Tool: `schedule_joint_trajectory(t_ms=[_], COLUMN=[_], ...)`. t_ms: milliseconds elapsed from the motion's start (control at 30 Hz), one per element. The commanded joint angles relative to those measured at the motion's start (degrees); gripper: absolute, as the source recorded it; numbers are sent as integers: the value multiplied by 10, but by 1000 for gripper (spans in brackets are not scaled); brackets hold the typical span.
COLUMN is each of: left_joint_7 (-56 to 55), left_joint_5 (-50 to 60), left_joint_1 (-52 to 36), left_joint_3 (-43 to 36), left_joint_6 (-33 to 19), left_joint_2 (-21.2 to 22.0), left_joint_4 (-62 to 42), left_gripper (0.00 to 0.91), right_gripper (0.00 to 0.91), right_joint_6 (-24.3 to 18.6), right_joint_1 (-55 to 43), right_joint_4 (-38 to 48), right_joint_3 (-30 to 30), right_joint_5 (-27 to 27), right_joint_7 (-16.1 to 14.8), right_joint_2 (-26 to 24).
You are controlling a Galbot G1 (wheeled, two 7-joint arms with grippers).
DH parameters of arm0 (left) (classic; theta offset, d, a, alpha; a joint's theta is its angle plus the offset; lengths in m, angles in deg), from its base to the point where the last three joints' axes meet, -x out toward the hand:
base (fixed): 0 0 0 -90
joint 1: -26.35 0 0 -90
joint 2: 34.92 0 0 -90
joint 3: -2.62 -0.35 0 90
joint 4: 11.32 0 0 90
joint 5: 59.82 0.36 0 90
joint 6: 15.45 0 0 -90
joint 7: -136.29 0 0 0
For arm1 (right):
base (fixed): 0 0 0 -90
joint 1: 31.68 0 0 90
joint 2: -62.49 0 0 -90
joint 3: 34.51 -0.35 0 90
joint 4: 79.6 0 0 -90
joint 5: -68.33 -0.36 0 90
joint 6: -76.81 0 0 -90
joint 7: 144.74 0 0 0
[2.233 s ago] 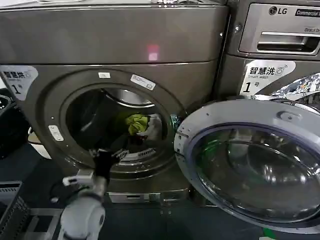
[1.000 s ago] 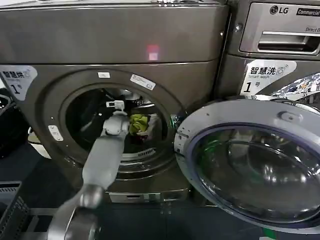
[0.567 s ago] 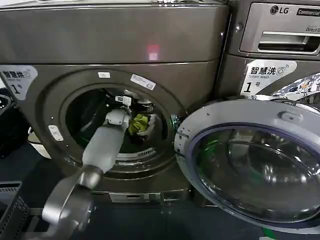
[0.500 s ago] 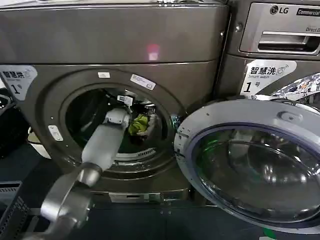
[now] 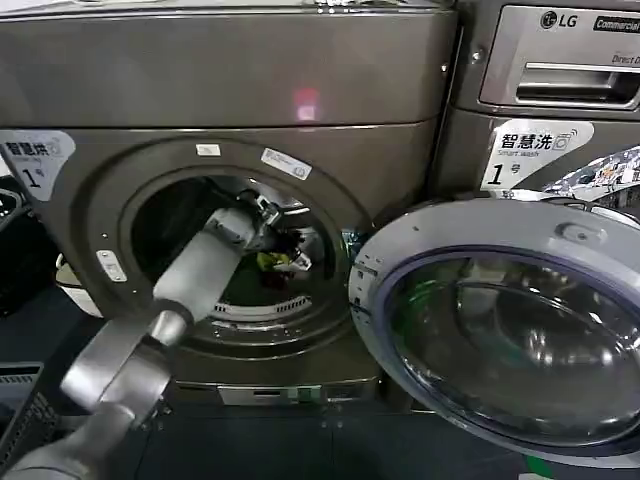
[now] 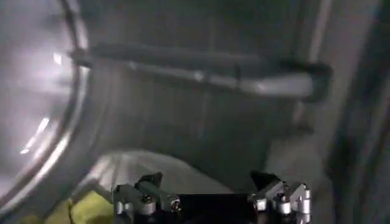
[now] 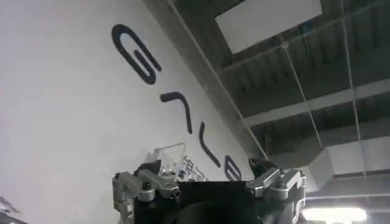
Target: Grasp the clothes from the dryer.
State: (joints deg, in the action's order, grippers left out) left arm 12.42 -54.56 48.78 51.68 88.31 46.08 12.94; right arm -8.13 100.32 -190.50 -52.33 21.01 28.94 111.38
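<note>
Two machines stand side by side: the dark bronze-grey dryer (image 5: 230, 90) fills most of the head view, and a silver-grey LG machine (image 5: 560, 90) sits to its right, each with a white "1" label (image 5: 35, 160) bearing Chinese characters. The dryer's round door (image 5: 500, 330) hangs swung open to the right, its glass catching reflections. The floor (image 5: 330, 450) below is dark, and a dark basket (image 5: 20, 420) shows at the lower left corner.

The left arm reaches up from the lower left through the porthole, and the left gripper (image 5: 283, 238) is deep in the metal drum, right at the clothes (image 5: 273, 261), a small lime-green and white bundle lying low in the drum near its back. In the left wrist view the left gripper (image 6: 210, 201) has its fingers spread wide, with the clothes (image 6: 85, 210) just beside one finger (image 6: 143, 195) and the ribbed drum wall (image 6: 201, 122) behind.

The right gripper (image 7: 207, 189) is parked away from the dryer, fingers spread, pointing up at a white wall (image 7: 67, 122) with large dark letters and a ceiling (image 7: 304, 73) of beams and light panels.
</note>
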Motion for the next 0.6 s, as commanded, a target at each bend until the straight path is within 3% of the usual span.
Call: schedule_joint_trajectory(t_ms=[33, 200, 400, 600], left_joint_7=[119, 132, 135, 111], left_joint_5=[111, 178, 242, 274], left_joint_1=[-43, -47, -49, -51], left_joint_3=[-99, -128, -135, -133], left_joint_6=[-30, -44, -9, -7], left_joint_2=[2, 9, 20, 23], left_joint_4=[-36, -58, -80, -90], left_gripper=[907, 907, 907, 907], right_gripper=[907, 907, 907, 907], right_joint_6=[0, -1, -2, -2], right_joint_1=[-1, 0, -1, -5], right_joint_4=[0, 2, 3, 1], right_joint_3=[2, 1, 3, 9], right_joint_5=[1, 2, 3, 6], right_joint_7=[0, -1, -2, -2], right_joint_2=[0, 0, 1, 2])
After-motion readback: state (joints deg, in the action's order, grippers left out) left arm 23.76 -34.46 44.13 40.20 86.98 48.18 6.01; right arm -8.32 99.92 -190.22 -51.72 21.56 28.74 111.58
